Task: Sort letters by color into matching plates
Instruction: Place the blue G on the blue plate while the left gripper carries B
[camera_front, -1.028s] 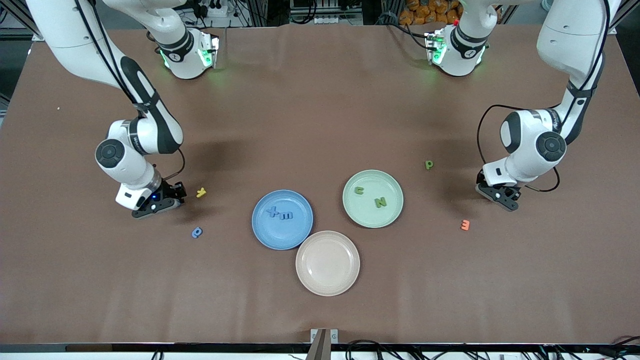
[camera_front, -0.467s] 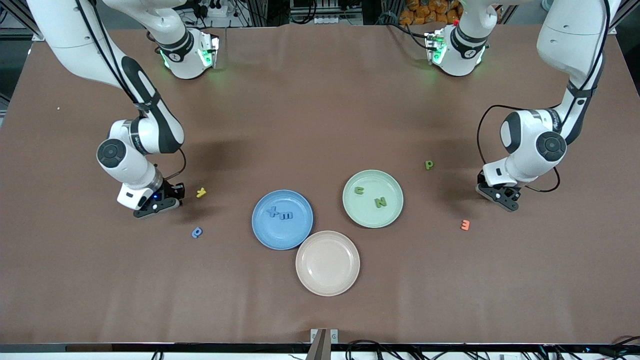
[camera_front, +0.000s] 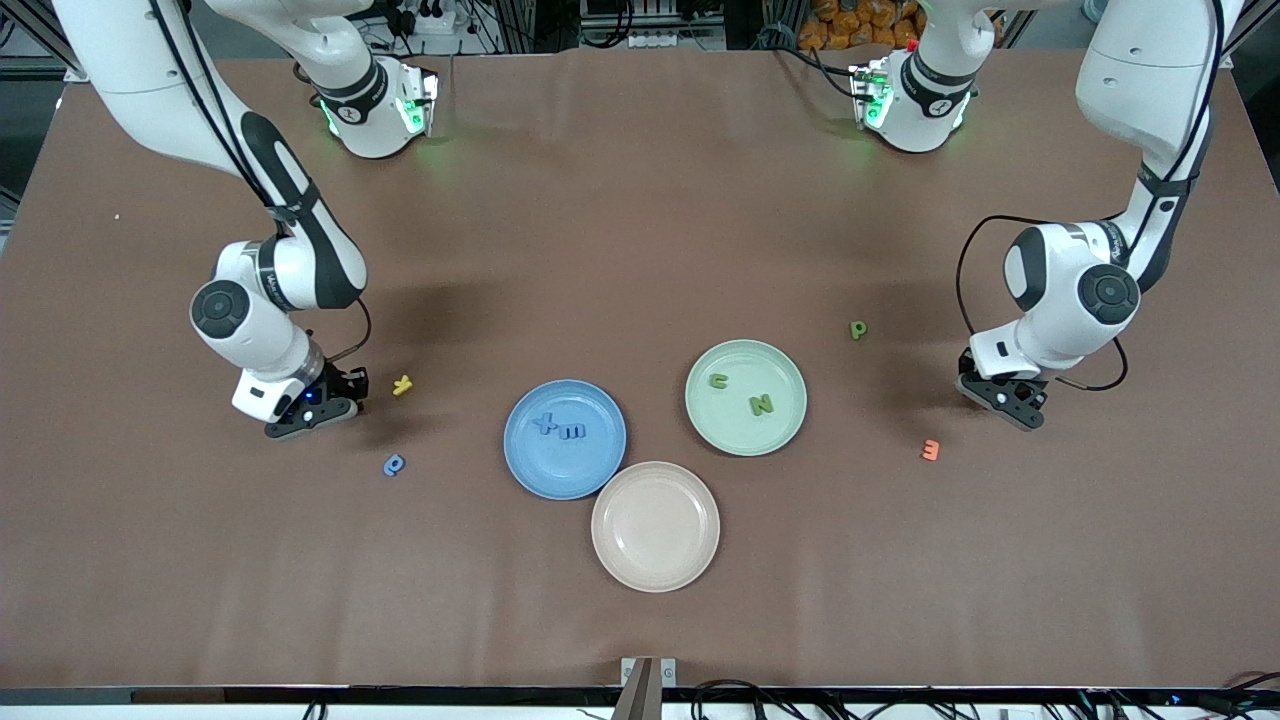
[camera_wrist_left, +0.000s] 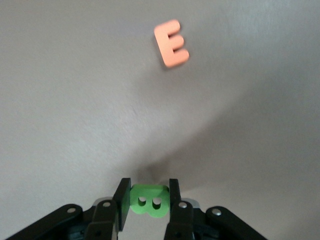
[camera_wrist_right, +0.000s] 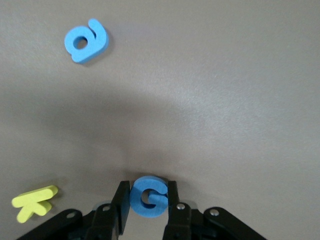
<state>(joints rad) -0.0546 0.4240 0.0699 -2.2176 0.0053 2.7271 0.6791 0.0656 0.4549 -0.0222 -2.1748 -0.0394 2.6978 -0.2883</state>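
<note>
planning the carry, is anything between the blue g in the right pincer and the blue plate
Only a yellow letter and a loose blue one lie on that stretch of table; the right pincer can carry the blue G above it to the blue plate.

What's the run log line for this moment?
left gripper: shut on green B | right gripper: shut on blue G | blue plate: two letters | green plate: two letters

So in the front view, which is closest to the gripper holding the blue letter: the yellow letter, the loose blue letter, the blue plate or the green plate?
From the right gripper:
1. Yellow letter, just beside it on the table.
2. Loose blue letter, nearer the front camera; a close second.
3. Blue plate, toward the table's middle.
4. Green plate, farthest, toward the left arm's end.
</note>
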